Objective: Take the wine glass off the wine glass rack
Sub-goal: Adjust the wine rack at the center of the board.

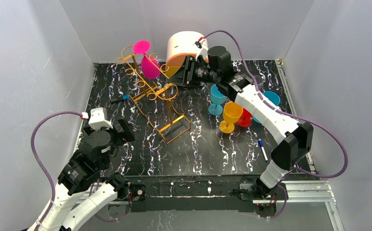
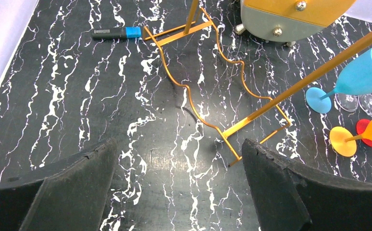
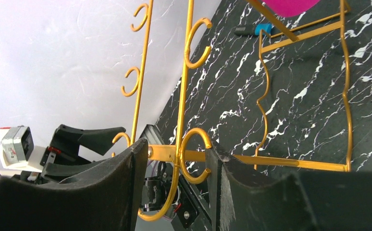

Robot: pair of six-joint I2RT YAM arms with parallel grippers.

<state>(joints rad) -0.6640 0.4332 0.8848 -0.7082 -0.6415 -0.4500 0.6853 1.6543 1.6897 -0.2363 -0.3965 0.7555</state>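
Right end effector [image 3: 177, 144] at the scroll end of the wine glass rack [image 3: 280, 162], its fingers half-closed on either side of a gold curl and the crossbar. Both pads seem to touch metal, but whether the rack is truly clamped cannot be told. The pink wine glass [image 1: 149, 65] hangs upside down near the far top of the rack, foot resting on the parallel rails and bowl below. It is close to the right end effector but not touching it. The left end effector [image 2: 179, 144] hangs spread wide and empty over the marbled black counter [image 1: 203, 154], near the rack's base and well apart from the glass.

Behind the rack stands a white-and-orange round drawer box [image 1: 186, 43]. To the right are the loose glasses, two blue ones [image 1: 217, 94], an orange one [image 1: 232, 113] and a red one [image 1: 245, 118]. A blue-capped marker [image 1: 121, 99] lies beside the rack's left side.

The step in hand appears to be securing the light wire frame before the glass is drawn off. To do it well, the hold on the scroll end should be firm but still, since any tug there would likely rock the frame and swing the glass. The glass is best taken by the stem just under the foot. It should then be slid level along the rails toward their open end, so the foot does not catch on the curls.
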